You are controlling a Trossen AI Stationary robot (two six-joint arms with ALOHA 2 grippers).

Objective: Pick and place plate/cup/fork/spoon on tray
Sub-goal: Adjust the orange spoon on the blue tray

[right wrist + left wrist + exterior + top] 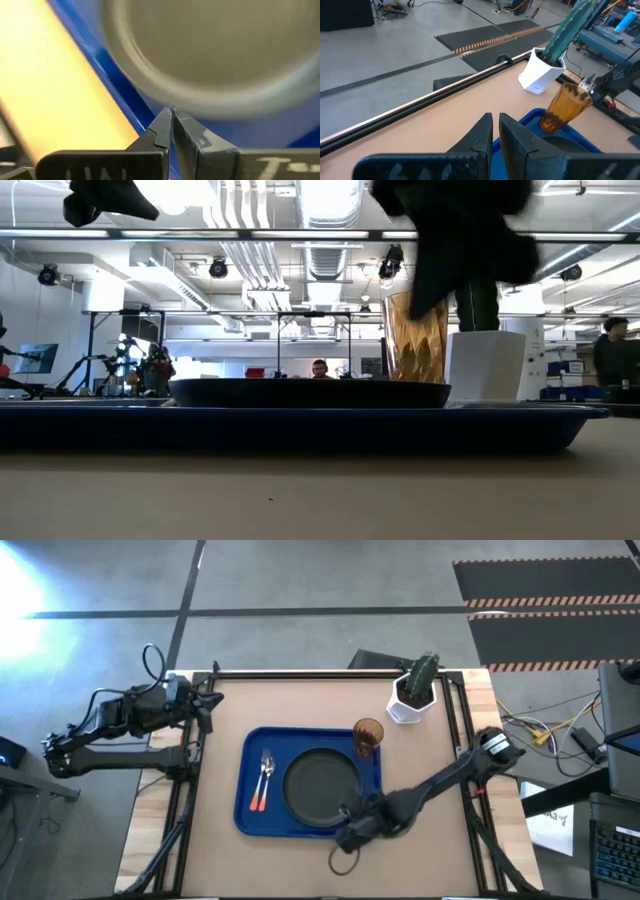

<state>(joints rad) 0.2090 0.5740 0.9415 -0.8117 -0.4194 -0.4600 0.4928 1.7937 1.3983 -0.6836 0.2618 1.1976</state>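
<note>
**All four pieces on the blue tray; both hands closed and holding nothing**

Blue tray (pixel 245 790) lying flat near the middle of the counter (pixel 300 700), long side running left to right in the high view. Black plate (pixel 322 785) resting inside the tray, right of centre, rim close to the tray's near edge. Fork (pixel 265 778) and spoon (pixel 260 787) side by side in the tray's left part, orange handles toward the near edge, metal ends toward the far edge; touching or just apart, cannot tell. Amber cup (pixel 367 737) upright at the tray's far right corner, just beside the plate; seen from table height, standing behind the plate's rim. White pot with a cactus (pixel 413 695) on the counter beyond the cup, off the tray.

Right hand (pixel 347 812) low over the tray's near edge, at the plate's near right rim, fingers (pixel 165 127) pressed together, empty. Left hand (pixel 208 700) parked at the counter's far left corner, well apart from the tray, fingers (pixel 480 135) nearly closed with only a thin slit between, empty.
</note>
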